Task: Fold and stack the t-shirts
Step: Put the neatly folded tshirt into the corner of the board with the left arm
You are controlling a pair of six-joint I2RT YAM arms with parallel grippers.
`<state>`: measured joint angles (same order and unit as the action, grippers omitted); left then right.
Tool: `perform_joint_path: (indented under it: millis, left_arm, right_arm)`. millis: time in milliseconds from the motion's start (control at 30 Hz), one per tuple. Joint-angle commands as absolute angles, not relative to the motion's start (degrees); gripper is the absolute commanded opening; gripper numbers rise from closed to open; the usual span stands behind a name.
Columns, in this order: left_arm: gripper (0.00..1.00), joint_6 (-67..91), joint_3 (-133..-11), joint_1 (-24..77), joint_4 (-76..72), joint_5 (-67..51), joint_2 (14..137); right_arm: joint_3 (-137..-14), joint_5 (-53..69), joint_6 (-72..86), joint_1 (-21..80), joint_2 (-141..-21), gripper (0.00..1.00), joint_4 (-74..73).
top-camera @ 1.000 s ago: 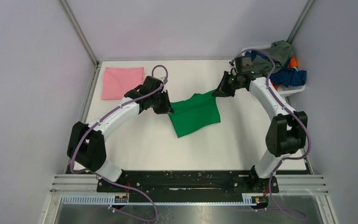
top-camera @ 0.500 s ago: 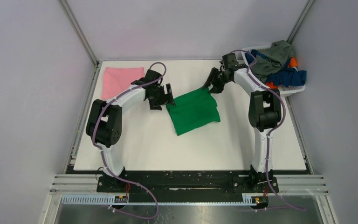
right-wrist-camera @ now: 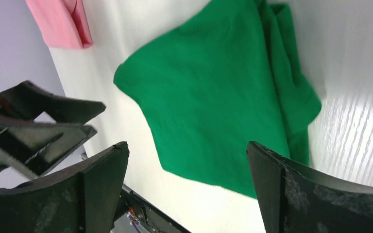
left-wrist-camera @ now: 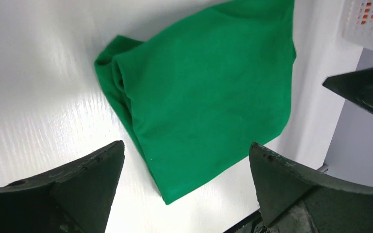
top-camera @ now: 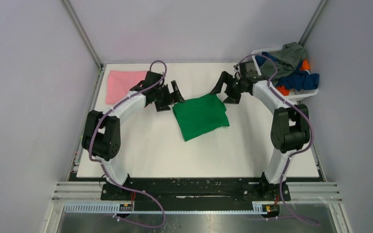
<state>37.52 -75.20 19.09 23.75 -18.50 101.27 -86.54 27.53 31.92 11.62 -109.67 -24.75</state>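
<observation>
**Green tee folded mid-table, both grippers wide and empty**

Nearest the arm bases is bare white table [top-camera: 141, 150]. Past that, the green t-shirt [top-camera: 200, 115] lies folded into a rough rectangle around the middle, a bit skewed. The left gripper [top-camera: 175, 98] sits by its far-left corner and the right gripper [top-camera: 221, 96] by its far-right corner, both spread wide and holding nothing. Further back, the pink t-shirt [top-camera: 124, 83] lies folded flat at the far-left corner. At the far right, the white basket [top-camera: 302, 92] holds a heap of grey-olive [top-camera: 286, 56], dark blue [top-camera: 298, 77] and orange [top-camera: 306, 64] shirts.
</observation>
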Motion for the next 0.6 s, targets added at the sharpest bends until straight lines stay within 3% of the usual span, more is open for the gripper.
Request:
perform_joint_path:
  millis: [0, 133, 433, 567]
  left_arm:
    - [0.99, 41.59, -69.61, 19.07, 18.78, -19.74, 99.69]
    - [0.99, 43.57, -66.37, 19.43, 16.55, -17.27, 100.33]
    - [0.86, 51.17, -63.52, 26.18, 15.86, -7.52, 104.78]
    - [0.70, 55.92, -64.65, 29.19, 16.62, -1.45, 107.66]
  right_arm:
    - [-78.14, 29.55, 30.77, 11.71, -102.84, 0.99, -20.76]
    - [-70.71, 26.74, 30.66, 11.70, -96.61, 1.00, -19.15]
    - [-65.92, 15.19, 28.18, 11.51, -85.33, 0.99, -21.92]
    - [-64.47, 13.51, 27.62, 11.52, -82.76, 1.00, -22.05]
